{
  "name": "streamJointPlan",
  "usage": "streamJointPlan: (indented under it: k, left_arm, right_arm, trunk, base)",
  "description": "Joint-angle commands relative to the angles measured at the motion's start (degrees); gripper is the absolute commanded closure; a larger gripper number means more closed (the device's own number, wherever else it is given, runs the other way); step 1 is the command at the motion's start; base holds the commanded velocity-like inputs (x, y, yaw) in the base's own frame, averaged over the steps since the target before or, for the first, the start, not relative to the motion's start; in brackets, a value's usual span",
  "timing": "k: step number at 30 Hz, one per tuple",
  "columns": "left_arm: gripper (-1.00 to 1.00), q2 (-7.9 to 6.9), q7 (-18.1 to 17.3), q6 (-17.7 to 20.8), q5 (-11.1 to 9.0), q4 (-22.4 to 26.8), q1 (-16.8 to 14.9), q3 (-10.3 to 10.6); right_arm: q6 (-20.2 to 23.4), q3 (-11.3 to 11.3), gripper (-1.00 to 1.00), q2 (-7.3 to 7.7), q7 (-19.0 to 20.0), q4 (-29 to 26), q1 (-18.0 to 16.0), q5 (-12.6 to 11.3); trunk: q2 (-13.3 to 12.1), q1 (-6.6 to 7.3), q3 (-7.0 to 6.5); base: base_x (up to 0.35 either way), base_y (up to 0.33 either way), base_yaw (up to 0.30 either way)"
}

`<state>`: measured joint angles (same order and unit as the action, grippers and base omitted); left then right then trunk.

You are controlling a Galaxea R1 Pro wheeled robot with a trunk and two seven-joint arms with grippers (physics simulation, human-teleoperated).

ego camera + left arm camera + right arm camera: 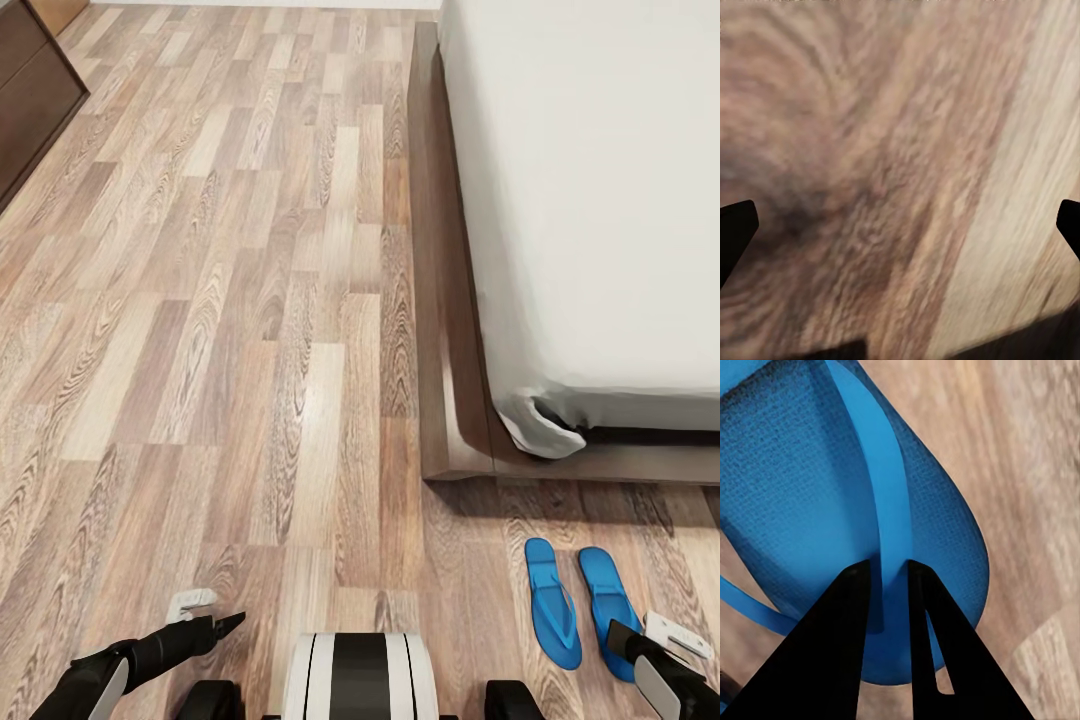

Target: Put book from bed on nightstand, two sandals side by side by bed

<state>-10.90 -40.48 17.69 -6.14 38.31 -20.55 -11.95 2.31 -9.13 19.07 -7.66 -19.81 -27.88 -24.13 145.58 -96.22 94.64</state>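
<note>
Beside the bed [600, 200], right hand [894, 574] pinches a sandal's strap [881, 472].

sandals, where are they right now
In the head view both sandals lie side by side on the floor at lower right, beside the bed corner, by the right gripper.

Count of things on the bedroom floor
Two blue sandals [578, 598] lie near right; one bed [600, 200] stands far right; one dark wooden cabinet [30, 90] sits far left.
</note>
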Motion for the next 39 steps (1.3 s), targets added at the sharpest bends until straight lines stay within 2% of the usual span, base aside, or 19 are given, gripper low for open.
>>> streamJointPlan:
  k: [1,10,16,19,34,39]
  left_arm:
    - [-1.0,0.0,-0.14,0.55,-0.45,0.01,-0.01,-0.09]
    - [-1.0,0.0,-0.13,0.56,-0.45,-0.02,-0.01,-0.09]
    - [-1.0,0.0,-0.15,0.58,-0.45,-0.01,-0.01,-0.09]
    - [-1.0,0.0,-0.14,0.59,-0.45,-0.03,-0.01,-0.09]
    - [-1.0,0.0,-0.21,0.59,-0.45,0.0,-0.01,-0.09]
    - [-1.0,0.0,-0.15,0.59,-0.42,0.0,-0.01,-0.09]
  right_arm:
    - [0.2,-0.01,1.0,0.0,-0.11,-0.16,-0.03,-0.47]
    - [0.15,-0.09,1.0,0.14,4.18,-0.23,0.01,-0.47]
    - [0.15,-0.17,1.0,0.17,4.4,-0.23,0.0,-0.48]
    - [0.15,-0.18,1.0,0.18,4.41,-0.23,0.01,-0.48]
    - [0.15,-0.19,1.0,0.18,4.41,-0.23,0.01,-0.47]
    - [0.15,-0.19,1.0,0.18,4.41,-0.23,0.01,-0.47]
  trunk:
    - [0.01,0.01,0.03]
    - [0.01,0.01,0.03]
    - [0.01,0.01,0.03]
    - [0.05,-0.07,0.69]
    - [0.05,-0.07,0.69]
    - [-0.02,0.06,-0.41]
  base:
    - [0.0,0.0,0.0]
    - [0.0,0.0,0.0]
    - [0.0,0.0,0.0]
    - [0.0,0.0,0.0]
    - [0.0,0.0,0.0]
    - [0.0,0.0,0.0]
